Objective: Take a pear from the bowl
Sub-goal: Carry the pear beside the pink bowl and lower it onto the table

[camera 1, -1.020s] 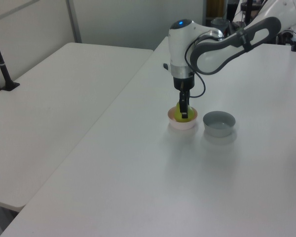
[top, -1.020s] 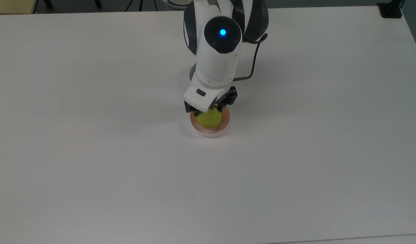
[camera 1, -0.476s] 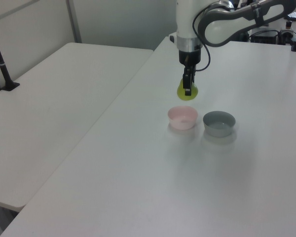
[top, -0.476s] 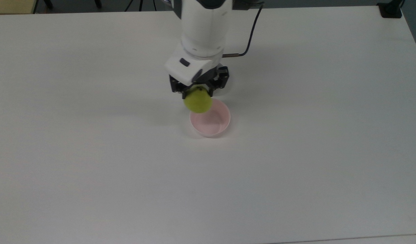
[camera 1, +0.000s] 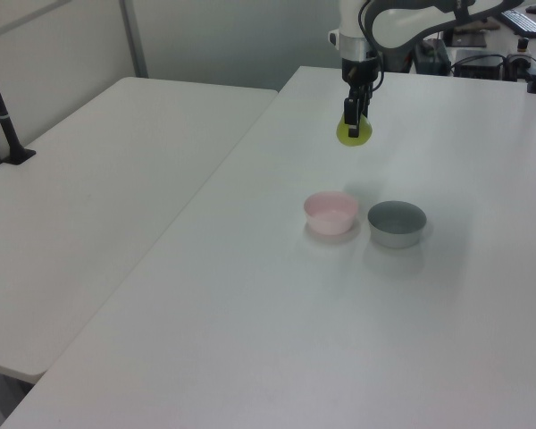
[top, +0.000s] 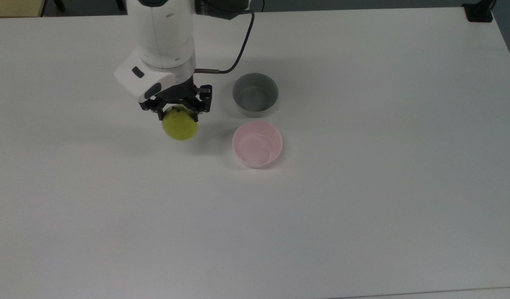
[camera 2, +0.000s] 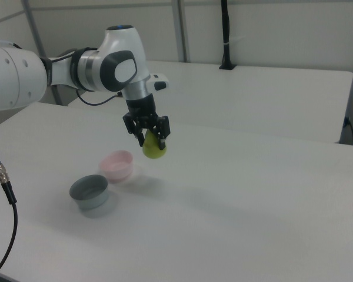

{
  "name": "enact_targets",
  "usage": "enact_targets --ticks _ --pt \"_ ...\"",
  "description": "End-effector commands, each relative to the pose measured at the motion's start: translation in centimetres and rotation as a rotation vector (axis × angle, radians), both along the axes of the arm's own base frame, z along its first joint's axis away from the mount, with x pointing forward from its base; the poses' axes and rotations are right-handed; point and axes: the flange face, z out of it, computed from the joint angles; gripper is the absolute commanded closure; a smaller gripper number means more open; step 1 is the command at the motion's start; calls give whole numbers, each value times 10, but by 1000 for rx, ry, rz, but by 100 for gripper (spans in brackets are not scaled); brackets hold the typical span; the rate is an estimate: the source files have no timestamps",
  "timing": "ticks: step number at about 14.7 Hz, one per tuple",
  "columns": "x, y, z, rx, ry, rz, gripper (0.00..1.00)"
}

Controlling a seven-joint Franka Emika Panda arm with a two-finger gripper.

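Note:
The yellow-green pear (top: 180,124) (camera 1: 355,132) (camera 2: 154,147) hangs in the air above the white table, held at its top by my gripper (top: 177,109) (camera 1: 352,116) (camera 2: 147,133), which is shut on it. The pale pink bowl (top: 257,143) (camera 1: 330,212) (camera 2: 117,165) stands empty on the table, to the right of the pear in the top view. The pear is well above the table and clear of the bowl.
A grey bowl (top: 255,94) (camera 1: 397,222) (camera 2: 89,191) stands empty right beside the pink one. The arm's black cable (top: 238,50) loops near the grey bowl in the top view. A second white table (camera 1: 98,179) adjoins on the left view's left.
The gripper has lifted the pear out of the pink bowl and carried it up and toward the top view's left, which uncovered the grey bowl. The pink bowl stays in place, now empty.

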Motion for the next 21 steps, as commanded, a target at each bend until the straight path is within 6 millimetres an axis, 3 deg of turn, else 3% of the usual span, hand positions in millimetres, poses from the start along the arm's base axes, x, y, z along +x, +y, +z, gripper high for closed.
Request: enact_targets --ticks 1,7,9,11,12,14,16,21 --pt "5 -17 -17 -5 -12 6 53" --pt "18 -30 -76 -19 -9 0 53" --pt "21 -34 -87 -29 -16 3 53" --pt "24 -35 -99 -31 -25 5 46" --pt "24 -35 -99 -31 -25 5 40" --pt "24 -36 -99 -31 -25 -1 11" --pt "24 -37 -95 -33 -28 -4 1" --pt "9 -25 -30 -35 -34 -66 0"
